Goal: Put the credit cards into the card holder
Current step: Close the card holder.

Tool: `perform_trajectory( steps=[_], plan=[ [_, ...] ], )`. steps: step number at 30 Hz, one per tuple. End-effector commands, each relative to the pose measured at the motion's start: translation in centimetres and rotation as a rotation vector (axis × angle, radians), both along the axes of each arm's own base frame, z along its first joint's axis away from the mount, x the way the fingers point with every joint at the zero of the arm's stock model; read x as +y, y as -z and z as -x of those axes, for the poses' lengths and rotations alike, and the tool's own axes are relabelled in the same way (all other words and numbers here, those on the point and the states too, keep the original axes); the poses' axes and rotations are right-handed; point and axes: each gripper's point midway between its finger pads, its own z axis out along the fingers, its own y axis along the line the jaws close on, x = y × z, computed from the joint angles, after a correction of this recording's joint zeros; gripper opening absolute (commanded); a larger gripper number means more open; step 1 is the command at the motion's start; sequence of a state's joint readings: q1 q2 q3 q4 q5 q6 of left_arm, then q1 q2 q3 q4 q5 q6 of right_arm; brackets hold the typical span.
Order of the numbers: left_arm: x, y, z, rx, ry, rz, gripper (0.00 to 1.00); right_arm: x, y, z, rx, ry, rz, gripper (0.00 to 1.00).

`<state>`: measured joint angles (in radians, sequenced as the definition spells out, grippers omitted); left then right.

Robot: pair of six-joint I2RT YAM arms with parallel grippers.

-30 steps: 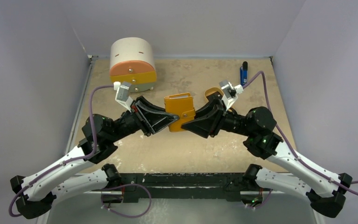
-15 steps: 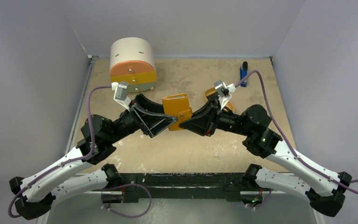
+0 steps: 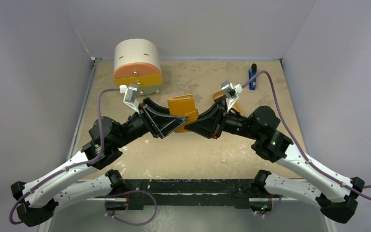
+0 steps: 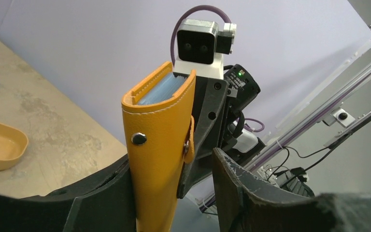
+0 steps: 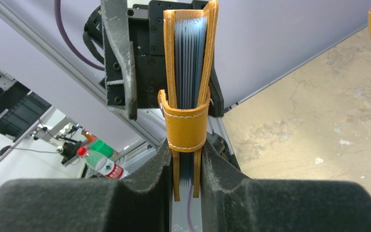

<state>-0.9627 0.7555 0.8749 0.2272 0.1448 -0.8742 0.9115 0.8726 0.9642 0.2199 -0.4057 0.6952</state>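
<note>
Your right end effector pinches the bottom edge of the flat orange-tan fold-over card holder, holding it up off the sandy surface, probably so your left end effector, spread loosely around it, can open it.

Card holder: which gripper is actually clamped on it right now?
The right gripper: both its fingers press the card holder from either side. The left gripper stands open, one finger beside it, the other well clear.
</note>
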Motion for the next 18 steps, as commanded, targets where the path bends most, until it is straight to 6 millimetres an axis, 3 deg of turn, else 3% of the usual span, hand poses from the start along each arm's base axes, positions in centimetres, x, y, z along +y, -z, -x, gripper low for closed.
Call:
perform_trajectory(
  steps=[1, 5, 18],
  plan=[
    [0.29, -2.08, 0.74, -0.045, 0.019, 0.027, 0.55, -0.56, -3.32, -0.63, -0.052, 0.052, -0.072, 0.0],
    [0.12, -1.71, 0.57, -0.043, 0.015, 0.01, 0.52, -0.55, -3.25, -0.65, -0.047, 0.052, -0.069, 0.0],
    [0.51, -1.76, 0.97, -0.06, 0.019, 0.014, 0.0, -0.66, -3.15, -0.2, -0.052, 0.034, -0.079, 0.0]
  ],
)
